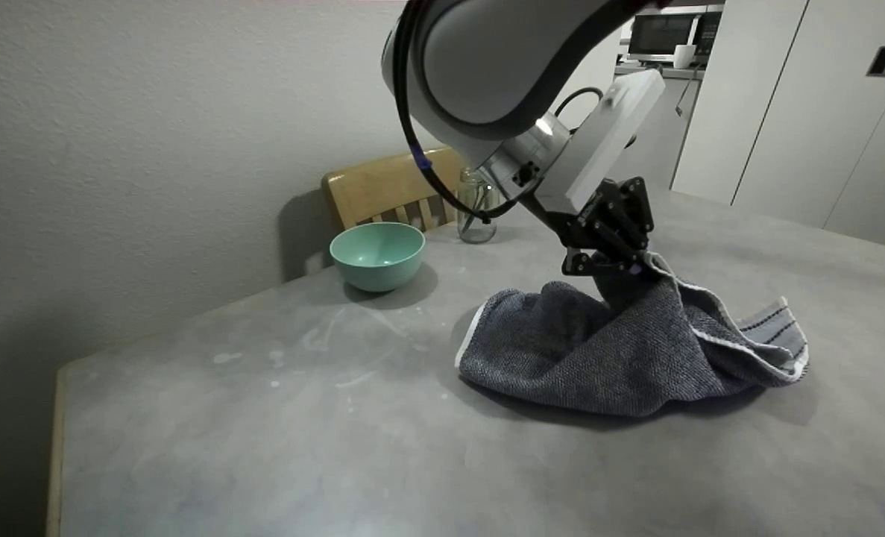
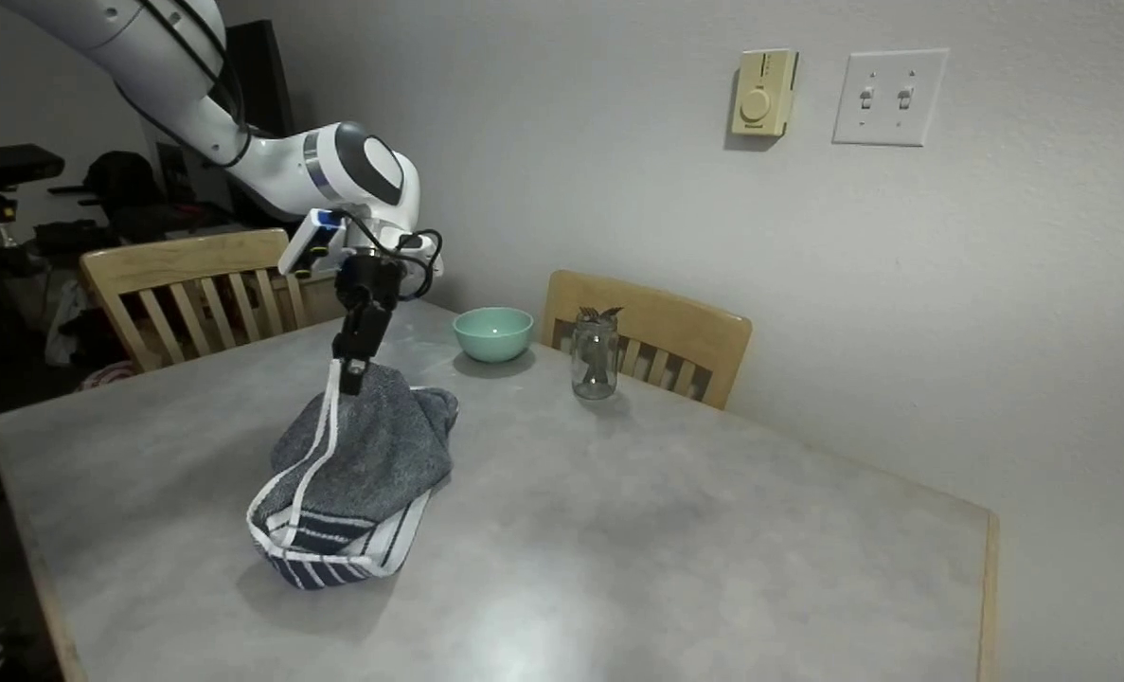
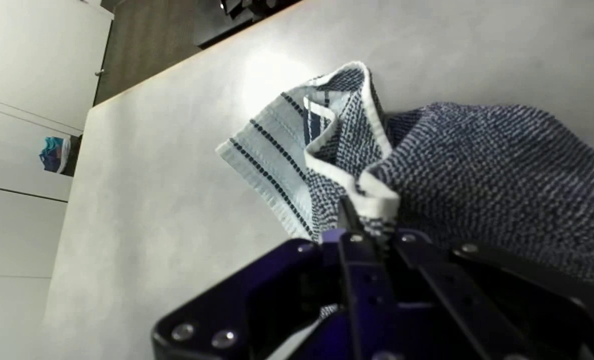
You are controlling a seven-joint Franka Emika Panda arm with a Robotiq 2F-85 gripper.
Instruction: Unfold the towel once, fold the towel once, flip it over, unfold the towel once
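The blue-grey towel (image 1: 621,365) lies bunched on the table, with part of it lifted into a peak. At that peak my gripper (image 1: 625,266) is shut on the towel's white-edged border, seen in both exterior views. In the wrist view, a fold of white edging and dark cloth is pinched between the fingertips of the gripper (image 3: 369,222). The striped end of the towel (image 3: 271,160) spreads pale on the table there, partly under the darker cloth. Loose folds hang below the gripper (image 2: 351,379) in an exterior view. The towel's underside is hidden.
A teal bowl (image 1: 379,256) and a glass jar with forks (image 2: 596,355) stand near the wall side of the grey table (image 2: 713,549). Wooden chairs (image 2: 656,332) are pushed up to the table's edges. The wall (image 1: 151,149) rises behind the bowl.
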